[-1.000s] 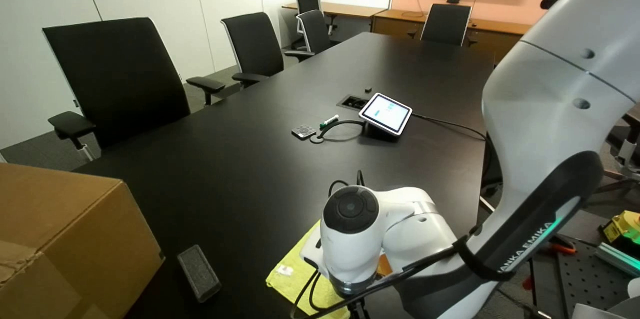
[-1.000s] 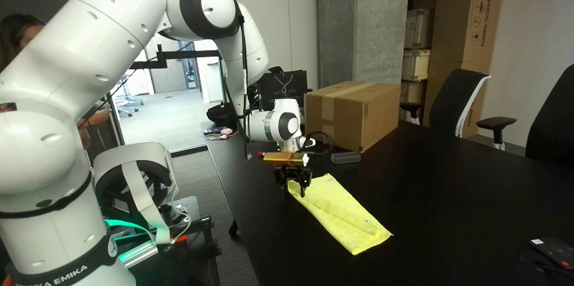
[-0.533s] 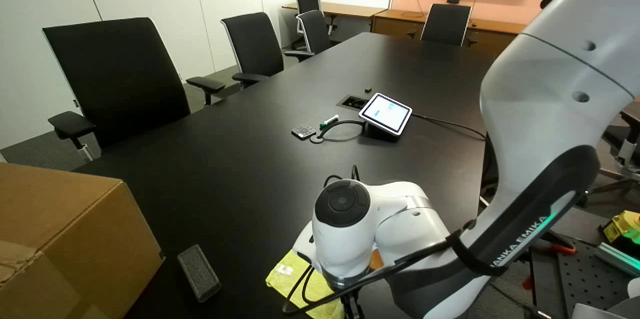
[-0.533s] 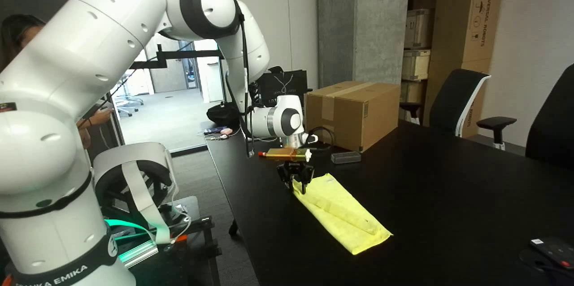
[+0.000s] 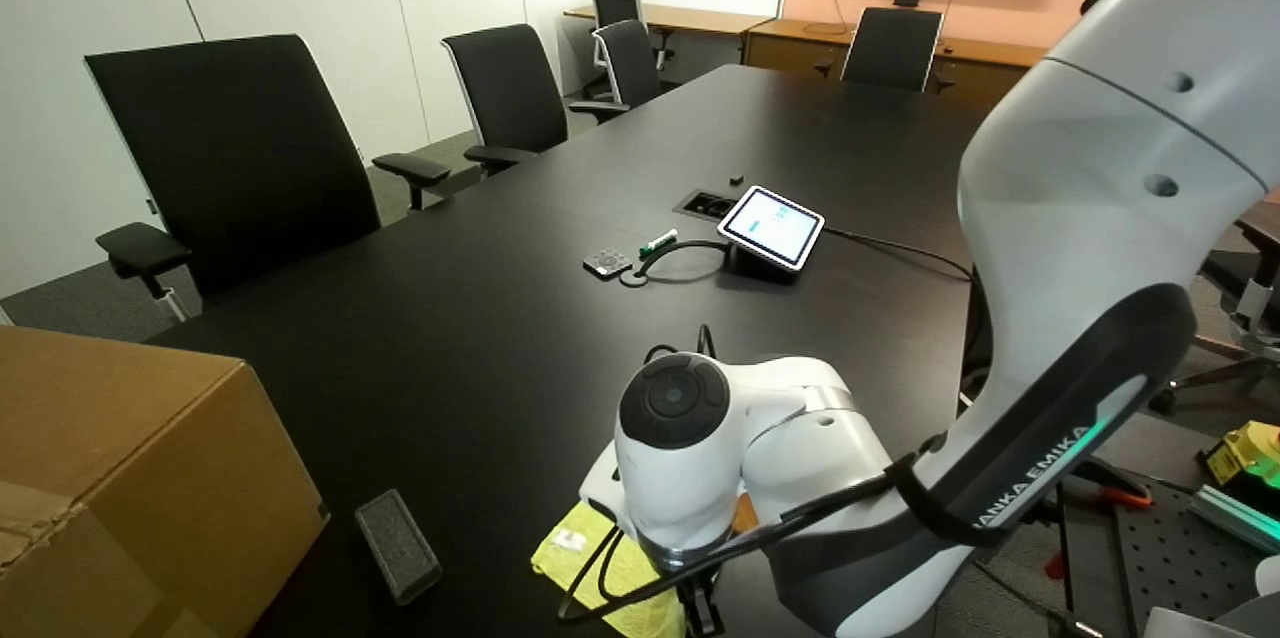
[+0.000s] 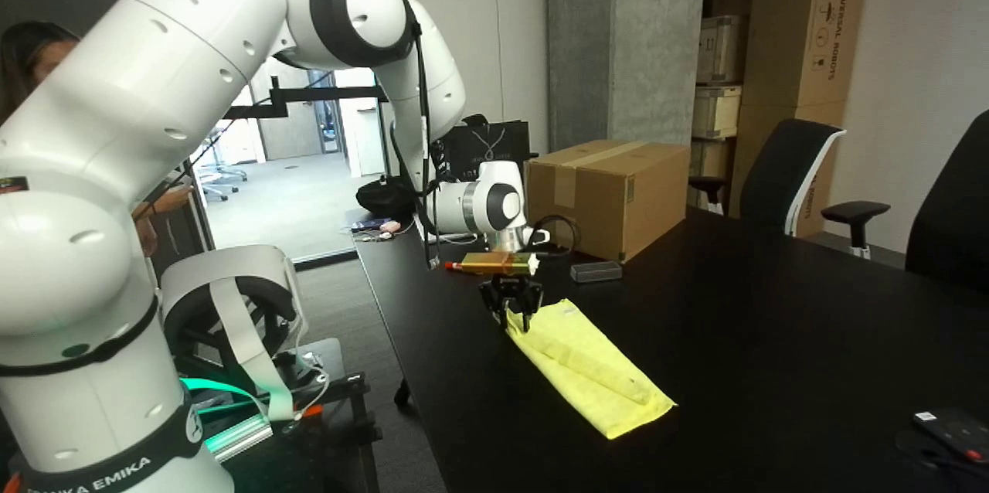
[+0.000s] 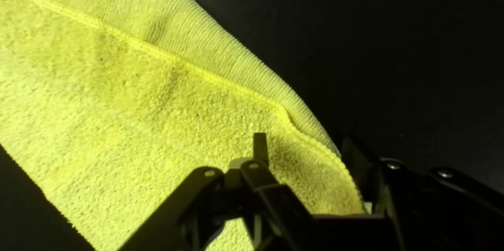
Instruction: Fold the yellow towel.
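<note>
The yellow towel [image 6: 591, 369] lies on the black table as a long strip, with one layer folded over lengthwise. In an exterior view the arm covers much of the towel [image 5: 600, 563]. In the wrist view the towel [image 7: 149, 113] fills the left side, with its stitched hem running diagonally across it. My gripper [image 6: 515, 325] is over the towel's end nearest the robot side of the table. In the wrist view the gripper [image 7: 305, 141] is open, one finger over the towel and the other just past its edge. Whether the fingertips touch the cloth cannot be told.
A cardboard box [image 6: 606, 199] and a dark grey block [image 6: 596, 271] stand beyond the towel. A tablet on a stand [image 5: 772, 228], a marker [image 5: 658, 243] and a small square item [image 5: 607, 264] lie farther along the table. A remote [image 6: 954, 435] lies well in from its edge.
My gripper has shifted a little, farther onto the towel's end and slightly away from the table's near edge, rising slightly. The towel looks the same.
</note>
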Controlling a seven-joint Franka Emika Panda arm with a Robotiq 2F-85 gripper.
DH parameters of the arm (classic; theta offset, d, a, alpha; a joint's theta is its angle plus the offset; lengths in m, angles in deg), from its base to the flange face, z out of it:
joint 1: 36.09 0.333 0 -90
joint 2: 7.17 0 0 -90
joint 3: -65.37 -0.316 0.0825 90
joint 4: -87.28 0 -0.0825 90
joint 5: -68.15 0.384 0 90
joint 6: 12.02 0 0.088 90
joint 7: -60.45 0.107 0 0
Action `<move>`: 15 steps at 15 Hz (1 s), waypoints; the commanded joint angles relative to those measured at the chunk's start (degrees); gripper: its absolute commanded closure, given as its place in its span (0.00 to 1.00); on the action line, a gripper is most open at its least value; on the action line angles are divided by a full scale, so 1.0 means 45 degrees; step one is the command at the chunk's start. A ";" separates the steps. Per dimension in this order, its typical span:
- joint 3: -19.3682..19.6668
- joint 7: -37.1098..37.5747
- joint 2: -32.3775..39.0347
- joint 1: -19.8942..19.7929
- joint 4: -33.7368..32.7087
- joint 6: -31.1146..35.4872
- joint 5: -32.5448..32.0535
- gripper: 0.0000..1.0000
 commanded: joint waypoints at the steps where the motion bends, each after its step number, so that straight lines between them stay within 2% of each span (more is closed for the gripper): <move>1: -0.0213 -0.0198 -0.0147 -0.0117 -0.0156 -0.0749 -0.0262 0.40; 3: -0.0265 -0.0207 -0.0199 -0.0120 -0.0191 -0.1004 -0.0254 0.39; 11: -0.0387 -0.0181 -0.0326 -0.0121 -0.0460 -0.1192 -0.0253 0.44; 13: -0.0389 -0.0174 -0.0364 -0.0112 -0.0522 -0.1281 -0.0275 0.52; 14: -0.0390 -0.0167 -0.0384 -0.0110 -0.0550 -0.1319 -0.0282 0.65; 15: -0.0394 -0.0160 -0.0401 -0.0113 -0.0562 -0.1327 -0.0280 0.65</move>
